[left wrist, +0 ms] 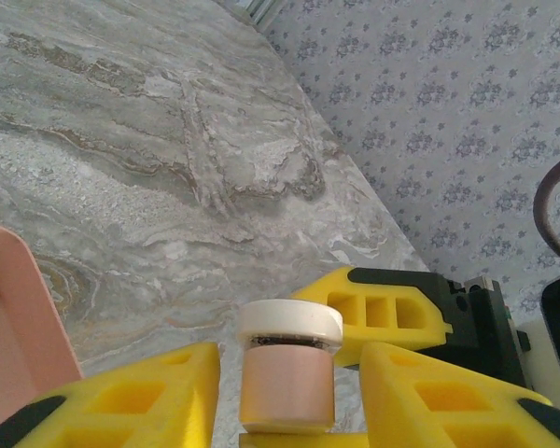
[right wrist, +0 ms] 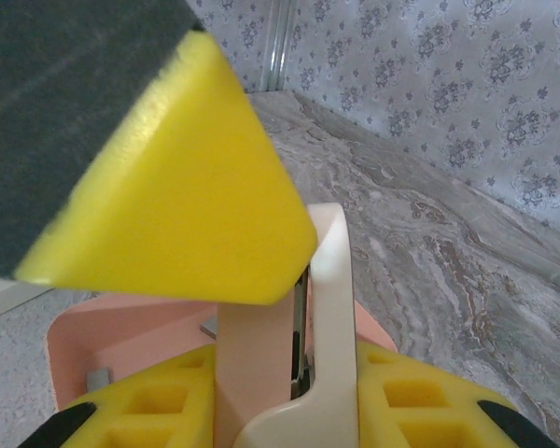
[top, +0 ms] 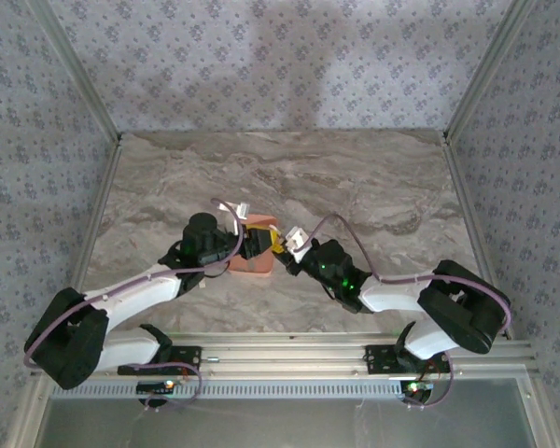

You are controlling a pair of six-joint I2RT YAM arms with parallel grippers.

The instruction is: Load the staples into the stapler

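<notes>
Above marble table (top: 355, 196), right tool (right wrist: 289, 411) clamps stapler (right wrist: 331, 308).

Soft, even light, with faint shadows on the far wall (top: 280, 56). In the wrist views the nearest yellow fingers (right wrist: 187, 187) blur.

Place: robot lab test cell | Evidence: left arm (top: 140, 285) and right arm (top: 392, 297) bolted side by side to an aluminium rail (top: 289, 353) at the table (top: 373, 187) edge | marble-look top boxed in on three sides by floral-papered walls (top: 289, 56) | bare metal corner post (top: 75, 67)
</notes>
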